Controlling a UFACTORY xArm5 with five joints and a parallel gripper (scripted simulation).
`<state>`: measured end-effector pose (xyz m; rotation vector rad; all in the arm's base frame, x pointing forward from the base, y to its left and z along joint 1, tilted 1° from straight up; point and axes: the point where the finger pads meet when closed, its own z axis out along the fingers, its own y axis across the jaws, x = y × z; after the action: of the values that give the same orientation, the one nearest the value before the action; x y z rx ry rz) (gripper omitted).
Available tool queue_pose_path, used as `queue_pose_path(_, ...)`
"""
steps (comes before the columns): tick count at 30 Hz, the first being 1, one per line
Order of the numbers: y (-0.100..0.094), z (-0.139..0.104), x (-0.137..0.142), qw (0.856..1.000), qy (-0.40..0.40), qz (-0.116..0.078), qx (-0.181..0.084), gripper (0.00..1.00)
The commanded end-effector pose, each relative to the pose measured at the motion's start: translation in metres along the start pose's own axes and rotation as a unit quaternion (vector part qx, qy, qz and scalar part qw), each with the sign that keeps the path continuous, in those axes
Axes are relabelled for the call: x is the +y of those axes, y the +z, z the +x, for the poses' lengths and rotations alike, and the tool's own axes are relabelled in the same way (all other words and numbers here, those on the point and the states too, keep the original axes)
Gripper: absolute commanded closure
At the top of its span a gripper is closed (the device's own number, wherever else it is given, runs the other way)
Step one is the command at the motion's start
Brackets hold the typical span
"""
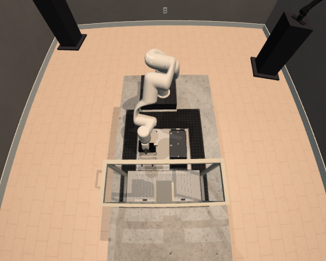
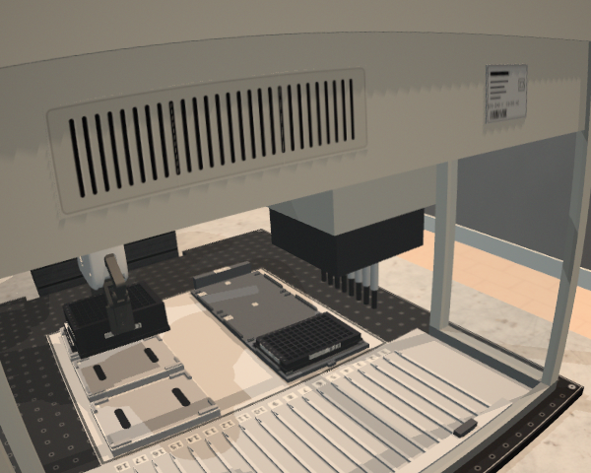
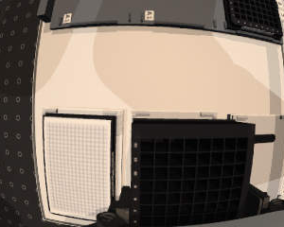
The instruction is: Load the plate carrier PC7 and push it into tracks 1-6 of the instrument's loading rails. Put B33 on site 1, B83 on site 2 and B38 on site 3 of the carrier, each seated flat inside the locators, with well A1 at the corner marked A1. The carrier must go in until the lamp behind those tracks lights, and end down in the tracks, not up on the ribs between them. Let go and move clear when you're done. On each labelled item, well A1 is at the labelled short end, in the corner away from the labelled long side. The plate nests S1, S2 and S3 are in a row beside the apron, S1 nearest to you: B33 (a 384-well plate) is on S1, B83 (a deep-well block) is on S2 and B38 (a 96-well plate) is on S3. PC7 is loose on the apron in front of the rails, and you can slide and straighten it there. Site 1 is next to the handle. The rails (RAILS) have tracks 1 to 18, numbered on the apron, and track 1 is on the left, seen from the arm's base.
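Note:
The black deep-well block B83 [image 1: 151,148] [image 2: 82,333] [image 3: 194,170] is between the fingers of my gripper [image 1: 145,148] [image 2: 113,308] [image 3: 186,202], raised a little above nest S2 [image 2: 127,362]. The gripper is shut on it; the far finger is hidden in the exterior view. White B33 [image 3: 78,165] lies on S1, left in the wrist view. Nest S3 [image 2: 153,413] is empty. Carrier PC7 [image 1: 177,140] [image 2: 242,305] lies on the apron before the rails, with black B38 [image 2: 311,338] [image 3: 255,16] on site 3. Sites 1 and 2 are bare.
The loading rails [image 2: 427,376] stand beyond the apron [image 2: 199,330], under the instrument's frame [image 1: 163,161]. A dark small block [image 1: 182,199] [image 2: 465,428] sits behind the low-numbered tracks. A pipetting head [image 2: 347,238] hangs over the rails.

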<state>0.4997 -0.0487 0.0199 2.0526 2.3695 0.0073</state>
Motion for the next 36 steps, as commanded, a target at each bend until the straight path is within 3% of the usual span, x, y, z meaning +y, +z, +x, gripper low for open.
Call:
queue_pose_path(1, -0.006, 0.0, 0.001, 1.0, 0.0, -0.004, 0.009, 1.0)
queue_pose_path(36, -0.058, -0.001, 0.001, 1.0, 0.0, -0.004, 0.009, 1.0)
